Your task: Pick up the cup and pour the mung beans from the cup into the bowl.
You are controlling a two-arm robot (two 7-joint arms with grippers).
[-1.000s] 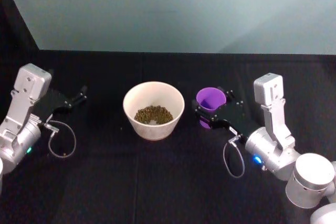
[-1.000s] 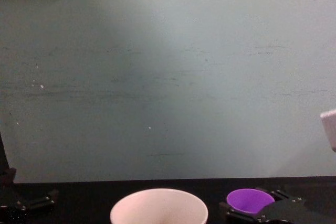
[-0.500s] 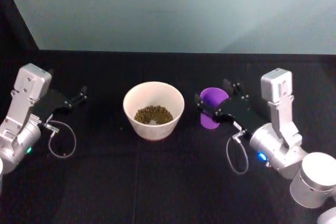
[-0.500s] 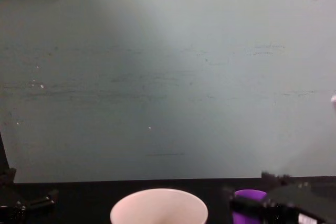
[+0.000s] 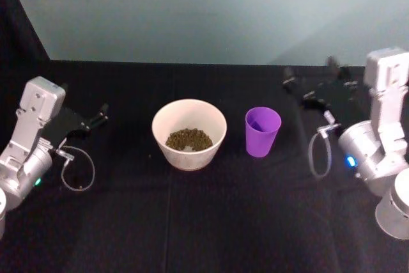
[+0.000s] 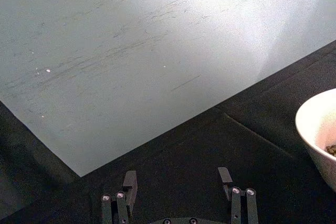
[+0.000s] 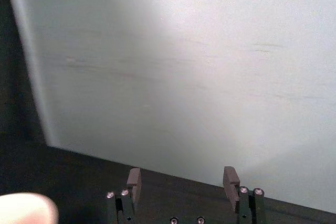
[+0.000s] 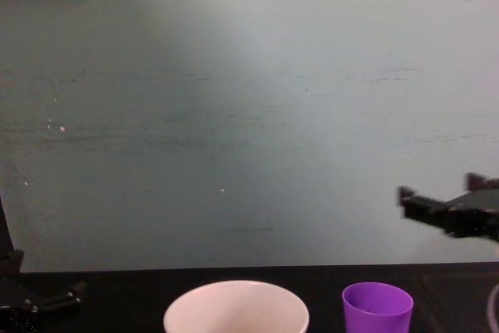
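My right gripper [image 5: 313, 81] hangs wide open and empty above the table, up and away from the cup it clasped a second ago; my left gripper [image 5: 101, 115] sits parked, fingers apart. The off-white bowl [image 5: 189, 133] holds the mung beans [image 5: 188, 139]. The purple cup [image 5: 262, 132] stands upright just beside it, seemingly empty.

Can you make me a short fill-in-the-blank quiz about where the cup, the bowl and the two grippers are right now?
1. The mung beans lie inside the ____.
2. The purple cup stands upright on the bowl's ____ side, by the robot's own sides.
3. The right gripper is raised above the table with its fingers ____.
4. The left gripper holds ____.

Missing words: bowl; right; open; nothing
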